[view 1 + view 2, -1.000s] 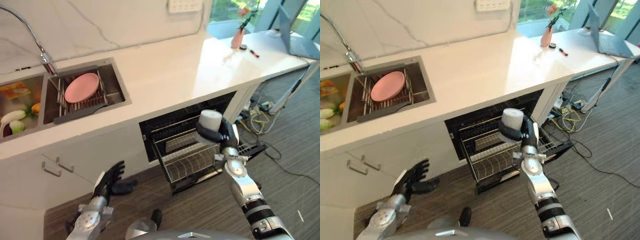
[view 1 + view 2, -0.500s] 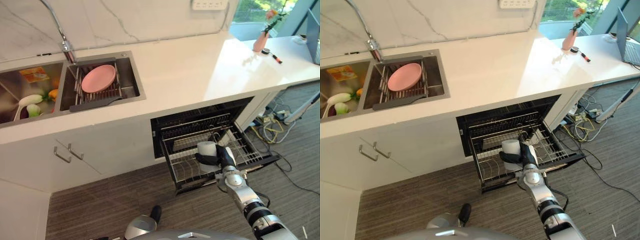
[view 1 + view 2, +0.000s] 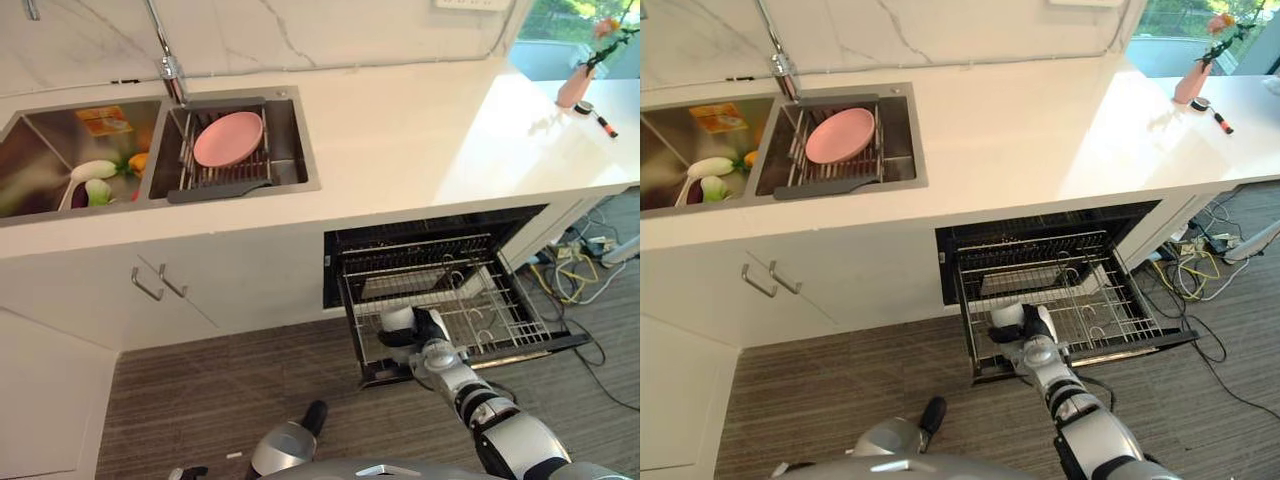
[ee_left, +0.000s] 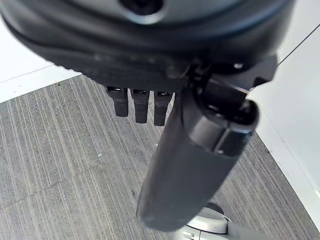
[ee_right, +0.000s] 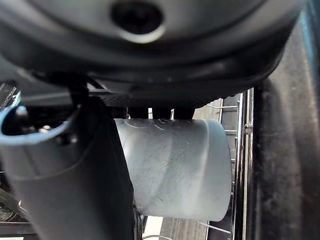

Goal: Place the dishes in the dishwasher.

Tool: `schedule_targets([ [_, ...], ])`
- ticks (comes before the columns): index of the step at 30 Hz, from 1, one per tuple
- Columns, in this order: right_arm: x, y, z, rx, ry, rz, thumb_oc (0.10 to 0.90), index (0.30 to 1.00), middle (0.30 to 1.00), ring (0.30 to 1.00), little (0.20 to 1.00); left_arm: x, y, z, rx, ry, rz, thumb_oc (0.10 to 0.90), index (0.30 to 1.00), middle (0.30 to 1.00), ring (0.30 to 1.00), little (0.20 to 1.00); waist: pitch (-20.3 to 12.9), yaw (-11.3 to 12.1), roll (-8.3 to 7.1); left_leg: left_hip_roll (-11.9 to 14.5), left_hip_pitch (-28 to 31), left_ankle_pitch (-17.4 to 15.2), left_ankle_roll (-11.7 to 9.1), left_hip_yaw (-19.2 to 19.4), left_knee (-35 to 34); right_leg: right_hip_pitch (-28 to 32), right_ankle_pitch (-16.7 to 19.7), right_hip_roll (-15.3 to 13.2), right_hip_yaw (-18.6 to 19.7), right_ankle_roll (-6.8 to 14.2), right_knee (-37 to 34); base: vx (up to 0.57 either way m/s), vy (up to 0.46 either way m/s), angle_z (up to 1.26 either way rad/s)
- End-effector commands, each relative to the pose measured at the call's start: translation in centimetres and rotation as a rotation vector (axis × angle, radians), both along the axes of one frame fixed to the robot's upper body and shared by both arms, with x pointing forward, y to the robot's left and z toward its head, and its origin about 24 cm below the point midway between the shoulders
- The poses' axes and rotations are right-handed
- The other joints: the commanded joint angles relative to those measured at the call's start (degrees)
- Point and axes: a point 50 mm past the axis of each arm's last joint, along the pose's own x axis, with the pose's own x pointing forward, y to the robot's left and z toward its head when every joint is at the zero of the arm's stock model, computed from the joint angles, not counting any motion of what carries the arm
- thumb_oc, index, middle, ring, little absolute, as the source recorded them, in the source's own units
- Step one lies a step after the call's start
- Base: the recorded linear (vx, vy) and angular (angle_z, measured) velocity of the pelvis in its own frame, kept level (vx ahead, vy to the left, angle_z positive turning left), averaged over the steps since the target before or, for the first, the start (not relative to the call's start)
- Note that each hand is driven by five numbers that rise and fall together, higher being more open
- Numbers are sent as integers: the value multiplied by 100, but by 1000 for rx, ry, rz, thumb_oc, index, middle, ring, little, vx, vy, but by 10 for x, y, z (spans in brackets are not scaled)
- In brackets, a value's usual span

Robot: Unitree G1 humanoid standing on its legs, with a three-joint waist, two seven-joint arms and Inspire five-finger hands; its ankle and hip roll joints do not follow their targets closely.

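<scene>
Fingers (image 5: 162, 112) mostly hidden behind white cup (image 5: 175, 167), right hand (image 3: 432, 330) wrapped round it, low over front-left corner of pulled-out dishwasher rack (image 3: 520, 335). Rack's right side bare. Pink plate (image 3: 228, 138) on sink rack (image 3: 192, 175). Left hand (image 4: 195, 165) relaxed, fingers straight, above floor.

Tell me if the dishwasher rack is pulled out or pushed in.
Pulled out: the dishwasher rack sticks out over the floor, and the right robot hand holds a white cup over its front-left corner.

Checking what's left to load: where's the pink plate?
In the eye views the pink plate lies on the wire rack in the right-hand sink basin, just beside the faucet.
</scene>
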Motion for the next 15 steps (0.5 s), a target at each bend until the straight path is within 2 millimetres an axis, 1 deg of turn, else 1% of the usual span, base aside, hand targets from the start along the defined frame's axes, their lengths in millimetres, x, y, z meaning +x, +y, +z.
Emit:
schedule_targets([
  [1,23,-14,22,-64,-118,-53,800,900,900,900,900,-6,8,1,70,33,7,800,900,900,900,900,-142,86,26,341,107,-707,-218,170,123,-619,1108,-1090,252,846,-178,-6,173,-5],
  [3,25,-17,25,-77,-130,-49,800,900,900,900,900,-5,8,0,70,34,14,800,900,900,900,900,-137,67,26,300,133,-733,-185,204,138,-642,1135,-1144,299,863,-142,4,109,-15],
  [5,29,-18,32,-88,-171,-25,800,900,900,900,900,-4,7,0,73,27,28,800,900,900,900,900,-129,5,14,229,196,-796,-122,257,166,-694,1191,-1232,389,890,-40,28,118,-25],
  [7,32,-22,43,-122,-242,85,800,900,900,900,900,5,8,2,76,-5,7,800,900,900,900,900,-105,-86,-39,137,297,-893,-41,317,209,-758,1212,-1358,517,915,161,46,127,-29],
  [8,31,-22,43,-123,-241,85,800,900,900,900,900,5,8,2,76,-5,7,800,900,900,900,900,-109,-84,-39,136,294,-894,-40,318,211,-764,1210,-1360,520,916,165,30,81,-26],
  [9,32,-24,51,-139,-284,142,800,900,900,900,900,9,9,3,75,-19,-5,800,900,900,900,900,-102,-141,-76,86,304,-914,-3,336,228,-823,1220,-1416,579,921,278,50,116,-17],
  [10,31,-33,64,-170,-350,183,800,900,900,900,900,16,9,4,67,-45,-19,800,900,900,900,900,-50,-237,-78,51,429,-986,55,368,238,-890,1205,-1482,693,909,530,45,120,-9],
  [11,31,-33,64,-171,-350,182,800,900,900,900,900,16,9,4,66,-45,-20,800,900,900,900,900,-60,-238,-87,37,406,-973,62,368,243,-905,1220,-1495,693,912,522,47,115,-8],
  [13,27,-40,80,-176,-438,196,800,900,900,900,900,24,8,5,54,-70,-32,800,900,900,900,900,3,-401,-83,-12,511,-1015,130,415,244,-1001,1296,-1559,849,903,769,27,101,-10],
  [15,22,-44,92,-155,-516,181,800,900,900,900,900,31,8,7,50,-98,-29,800,900,900,900,900,87,-538,-22,-24,619,-1063,198,473,256,-1112,1308,-1585,1022,870,1084,1,120,-7],
])
